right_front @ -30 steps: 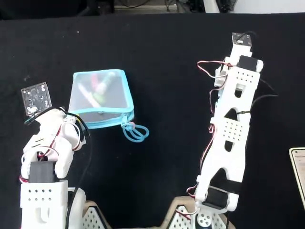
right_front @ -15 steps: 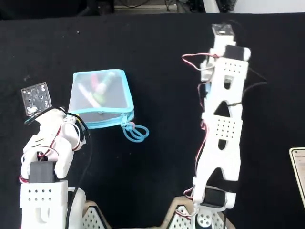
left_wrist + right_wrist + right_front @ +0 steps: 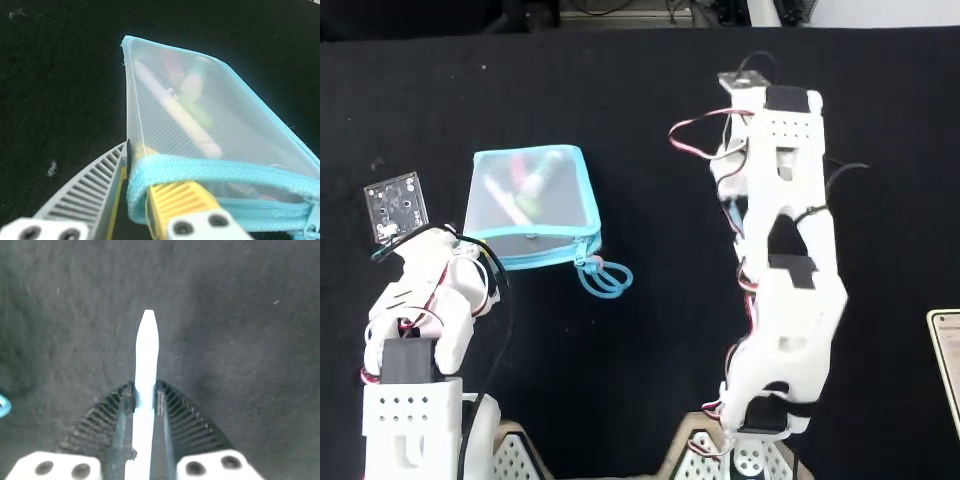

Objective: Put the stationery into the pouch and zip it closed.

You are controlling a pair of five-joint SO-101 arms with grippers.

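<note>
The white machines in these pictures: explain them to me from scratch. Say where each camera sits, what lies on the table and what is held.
They are two small robot arms side by side at a black table. The wide picture comes from a fixed camera looking down on the left arm and the right arm. The other two pictures come from a camera on each arm's wrist, looking along its gripper. On the table lies a mesh pouch with a blue edge, and some coloured stationery is inside it. The left gripper is shut on a corner of the pouch. The right gripper is shut on a white pen, well apart from the pouch.
</note>
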